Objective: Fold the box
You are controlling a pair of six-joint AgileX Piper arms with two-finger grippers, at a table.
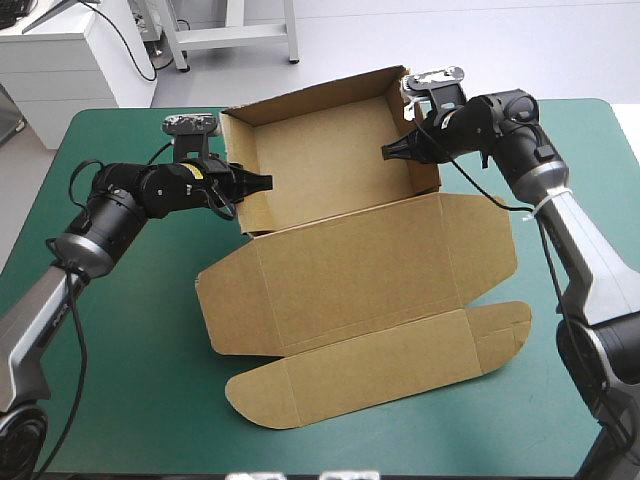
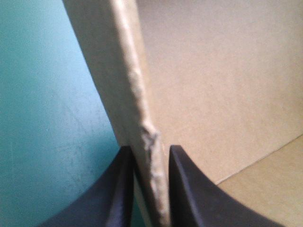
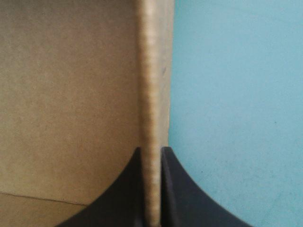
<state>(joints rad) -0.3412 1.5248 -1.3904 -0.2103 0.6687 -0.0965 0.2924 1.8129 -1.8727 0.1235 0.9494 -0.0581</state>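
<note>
The brown box (image 1: pixel 320 165) is held tilted mid-table, its far side raised off the teal-green cover (image 1: pixel 130 400). Nearest, its lid (image 1: pixel 360 270) is laid flat, open. Beyond, the tray's 2 side walls are raised. The left wall (image 2: pixel 125 94) is clamped by the left gripper (image 1: pixel 268 184), the right wall (image 3: pixel 151 94) by the right gripper (image 1: pixel 386 152). The left wall's edge seems dented, though blurred.

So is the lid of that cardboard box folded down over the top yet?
No, the lid lies spread flat on the teal-green cover in front of the tray, which stands open.
</note>
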